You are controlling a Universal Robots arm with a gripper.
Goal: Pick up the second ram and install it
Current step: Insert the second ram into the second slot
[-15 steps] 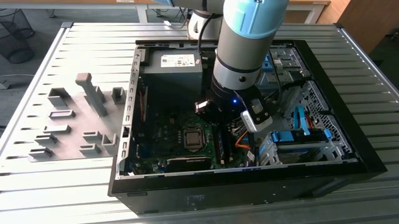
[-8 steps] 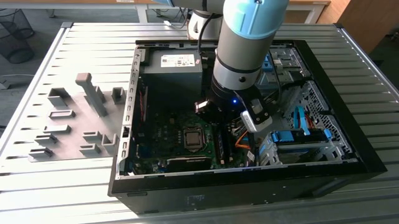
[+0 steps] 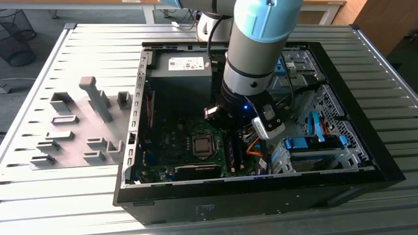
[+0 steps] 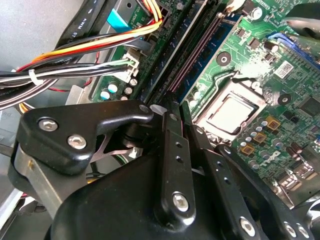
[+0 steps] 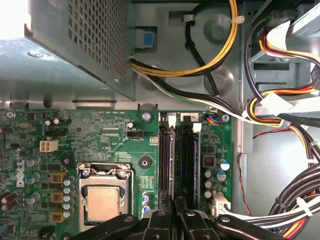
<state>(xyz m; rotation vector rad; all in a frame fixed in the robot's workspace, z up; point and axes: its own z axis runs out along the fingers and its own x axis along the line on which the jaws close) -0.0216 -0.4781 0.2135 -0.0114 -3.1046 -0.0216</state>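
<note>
My gripper [image 5: 175, 204] is low inside the open computer case [image 3: 365, 169], over the middle of the memory slots [image 4: 200, 50] on the green motherboard [image 5: 90, 135]. Its two black fingers [image 4: 172, 150] stand close together. The second ram [image 5: 173, 160] shows as a thin dark edge running from the fingertips along the slots to the white latches [image 5: 172, 120], and the fingers look shut on it. I cannot tell how deep it sits in its slot. In the exterior view the arm [image 3: 251, 63] reaches down into the case beside the processor socket [image 3: 202, 145].
Bundled cables [image 5: 280, 110] run close beside the slots. A grey power supply [image 3: 179, 73] fills the case's far end. Blue drive brackets [image 3: 313, 143] sit at the exterior view's right. A grey block fixture [image 3: 78, 127] lies on the slatted table, at the exterior view's left.
</note>
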